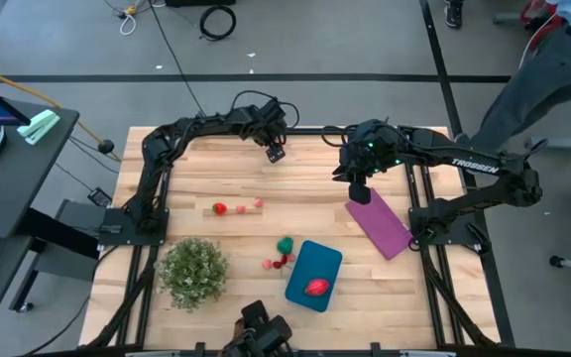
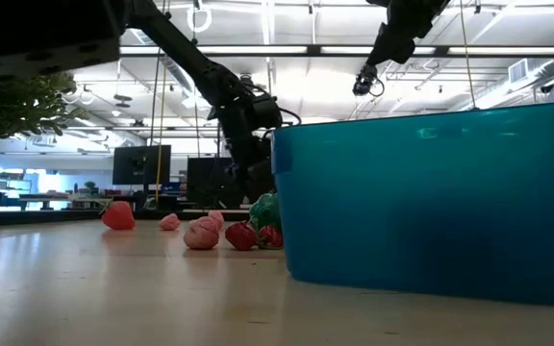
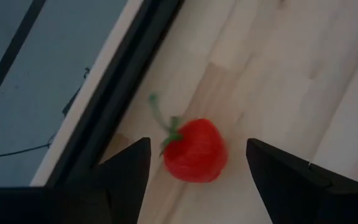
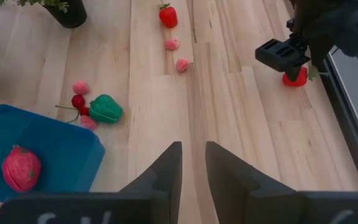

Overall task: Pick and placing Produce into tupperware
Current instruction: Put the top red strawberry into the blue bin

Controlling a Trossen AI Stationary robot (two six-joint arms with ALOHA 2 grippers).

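My left gripper (image 1: 275, 152) hangs open near the table's far edge. In its wrist view its two fingers stand on either side of a red toy fruit with a green stem (image 3: 194, 151), which lies on the wood. My right gripper (image 1: 361, 193), holding nothing, hovers over the far end of the purple rectangle (image 1: 380, 226), fingers (image 4: 193, 146) almost together. The teal container (image 1: 313, 275) sits near the near edge with one red piece (image 1: 316, 288) inside. A green piece (image 1: 285, 244) and small red and pink pieces (image 1: 278, 262) lie beside it, and others (image 1: 220, 208) lie mid-table.
The bushy green plant clump (image 1: 193, 270) stands at the near left. A camera mount (image 1: 261, 332) sits at the near edge. The black table frame (image 3: 123, 81) runs close behind the stemmed fruit. A person (image 1: 553, 69) stands beyond the far right corner.
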